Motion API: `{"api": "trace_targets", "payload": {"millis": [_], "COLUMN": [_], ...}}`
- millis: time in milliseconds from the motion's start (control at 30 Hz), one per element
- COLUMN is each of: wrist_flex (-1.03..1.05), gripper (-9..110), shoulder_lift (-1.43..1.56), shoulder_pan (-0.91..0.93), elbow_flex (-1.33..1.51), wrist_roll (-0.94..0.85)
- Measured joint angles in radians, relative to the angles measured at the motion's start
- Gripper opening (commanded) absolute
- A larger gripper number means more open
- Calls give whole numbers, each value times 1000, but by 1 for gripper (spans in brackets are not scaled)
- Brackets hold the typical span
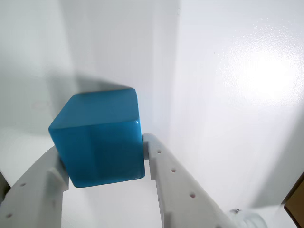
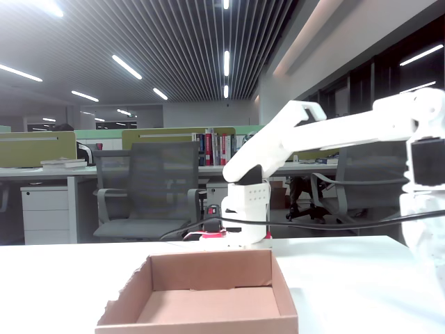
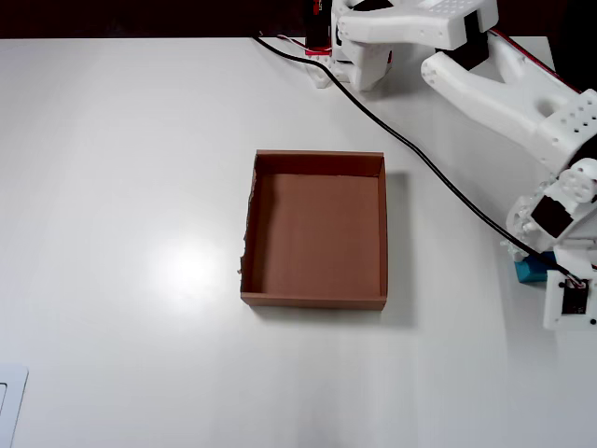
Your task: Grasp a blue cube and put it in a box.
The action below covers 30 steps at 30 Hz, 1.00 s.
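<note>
**Box empty at centre; blue cube between the fingers at far right**

Item 1. The box: brown cardboard, shallow, low walls, rectangular. Overhead view: sits near the middle of the white table; its left wall has a ragged, torn edge. Interior bare, nothing in it. Fixed view: the box stands in the foreground, open top toward the camera, floor likewise bare.

Item 2. The arm: white, five-joint. Overhead view: base at the top edge, behind the box's right half; links reach out to the right and then bend down toward the table at the right edge. A black cable runs from the base area diagonally across the table to the wrist. Fixed view: the upper link slopes up from the base and runs right, out toward the frame edge.

Item 3. The blue cube: teal-blue, matte, solid. Wrist view: held between the two white fingers of the gripper, one finger touching each side of its lower half, the cube's upper part standing beyond the tips. The fingers pinch the cube. Overhead view: the cube shows as a small blue patch under the wrist, well to the right of the box and outside it.
</note>
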Motion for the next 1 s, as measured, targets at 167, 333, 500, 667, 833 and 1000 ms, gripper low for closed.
{"api": "trace_targets", "payload": {"millis": [167,333,500,667,833,1000], "wrist_flex": [0,-9,-12,-12,-17,-18], "gripper": [14,14,14,14,14,14], "shoulder_lift": [0,9,100,233,377,514], "shoulder_pan": [0,11,20,38,77,143], "elbow_flex": [0,0,31,106,218,350], "wrist_roll": [14,25,31,31,43,46]}}
